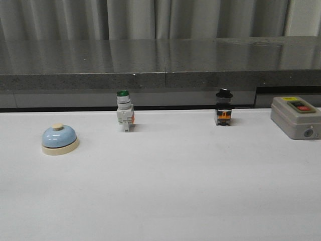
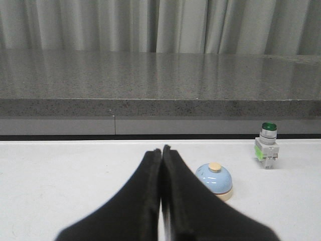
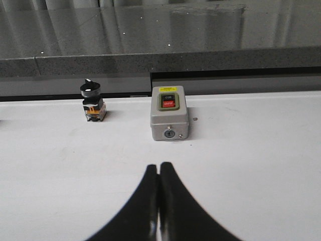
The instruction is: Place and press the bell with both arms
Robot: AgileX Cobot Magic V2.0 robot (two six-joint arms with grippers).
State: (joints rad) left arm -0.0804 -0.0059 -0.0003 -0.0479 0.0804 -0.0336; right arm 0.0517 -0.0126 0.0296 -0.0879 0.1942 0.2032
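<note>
From the front camera you saw the light-blue bell (image 1: 59,139) sitting upright on the white table (image 1: 170,191), far to the left, with neither arm in frame. A green-capped pushbutton switch (image 1: 124,111) stood further back to its right, then a black-knobbed selector switch (image 1: 223,107), then a grey control box (image 1: 296,117) at the right edge.

In your left wrist view the left gripper (image 2: 161,153) had its fingers pressed together and empty, the bell (image 2: 214,180) just beyond them on the table, untouched.

In your right wrist view the right gripper (image 3: 159,168) was likewise closed on nothing, facing the grey control box (image 3: 169,119) well apart from it.
</note>
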